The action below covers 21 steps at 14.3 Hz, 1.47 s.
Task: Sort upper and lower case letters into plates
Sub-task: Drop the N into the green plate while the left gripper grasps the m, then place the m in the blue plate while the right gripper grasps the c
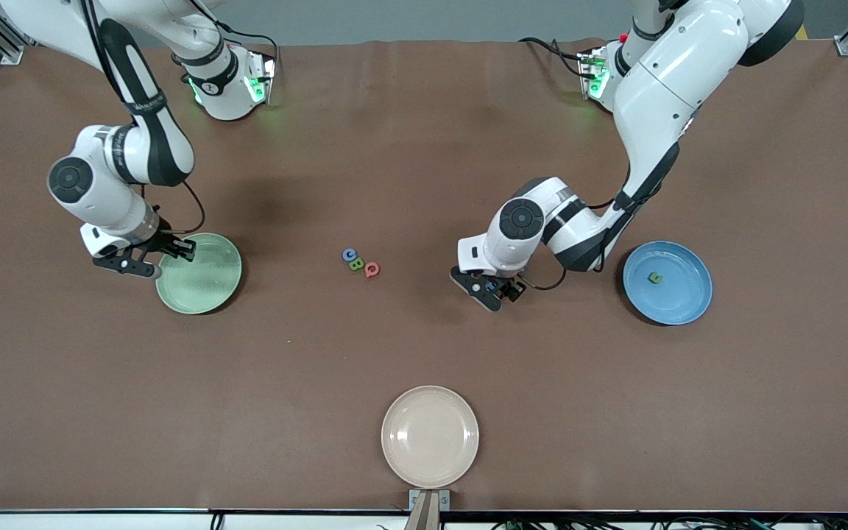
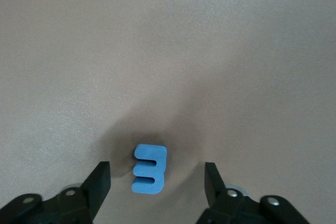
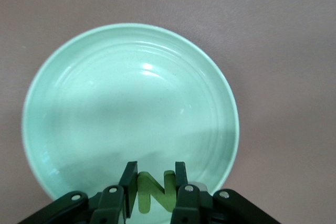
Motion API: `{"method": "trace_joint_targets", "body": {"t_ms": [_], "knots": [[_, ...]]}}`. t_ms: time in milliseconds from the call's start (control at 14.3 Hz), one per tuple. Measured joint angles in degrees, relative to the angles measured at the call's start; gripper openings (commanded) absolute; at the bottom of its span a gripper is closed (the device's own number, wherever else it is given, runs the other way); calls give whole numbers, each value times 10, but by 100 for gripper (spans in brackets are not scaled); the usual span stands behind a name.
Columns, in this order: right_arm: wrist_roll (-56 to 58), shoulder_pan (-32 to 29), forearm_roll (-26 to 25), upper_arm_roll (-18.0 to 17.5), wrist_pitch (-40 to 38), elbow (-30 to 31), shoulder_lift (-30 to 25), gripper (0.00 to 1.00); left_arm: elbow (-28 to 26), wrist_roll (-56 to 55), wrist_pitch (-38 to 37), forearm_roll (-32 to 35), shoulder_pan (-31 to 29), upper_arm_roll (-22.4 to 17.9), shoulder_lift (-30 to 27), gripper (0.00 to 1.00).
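Left gripper (image 2: 156, 182), jaws spread, straddles a blue letter m (image 2: 149, 169) on the table; right gripper (image 3: 156, 184) pinches a green N (image 3: 153, 192) over the pale green plate's (image 3: 79, 103) rim.

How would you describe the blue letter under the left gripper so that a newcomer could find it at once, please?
Start at the blue plate toward the left arm's end of the table, then look beside it at the left gripper. Between its open fingers a blue letter m lies alone on the bare brown table, apart from the three letters clustered mid-table.

Green letter (image 3: 155, 191) reads "N".
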<state>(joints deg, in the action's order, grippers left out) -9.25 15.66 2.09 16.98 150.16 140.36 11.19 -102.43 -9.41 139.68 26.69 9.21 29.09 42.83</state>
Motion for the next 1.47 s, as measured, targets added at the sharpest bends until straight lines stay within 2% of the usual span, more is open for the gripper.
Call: {"method": "trace_joint_targets", "body": {"t_ms": [140,209,279,349,419,558,698,768,977,1326,1466], "knots": [[0,0,1,-3,37,1,38,5,1,0,0,0,0,0,1,60],[-1,0,1,-4,45,1,54,13,1,0,0,1,0,0,1,57],[-1,0,2,-5,48,0,64,40,2,0,0,1,1,0,1,55],[-1,0,2,-5,44,-2,65,87,2,0,0,1,1,0,1,52],[-1,0,2,-5,34,-4,63,100,2,0,0,1,1,0,2,49],[-1,1,3,-8,17,-8,62,100,2,0,0,1,1,0,3,44],[-2,6,15,-11,-21,-23,51,100,3,0,0,1,2,0,3,34],[-2,10,33,-12,-56,-39,41,100,3,0,0,1,2,0,3,32],[-40,49,107,-14,-162,-98,10,100,5,0,0,2,3,-1,3,16],[-343,198,118,-19,-167,-151,10,100,19,-2,0,2,-1,-1,-2,16],[-411,236,118,-20,-142,-156,22,100,24,-29,-5,2,-14,-1,-19,16]]}}
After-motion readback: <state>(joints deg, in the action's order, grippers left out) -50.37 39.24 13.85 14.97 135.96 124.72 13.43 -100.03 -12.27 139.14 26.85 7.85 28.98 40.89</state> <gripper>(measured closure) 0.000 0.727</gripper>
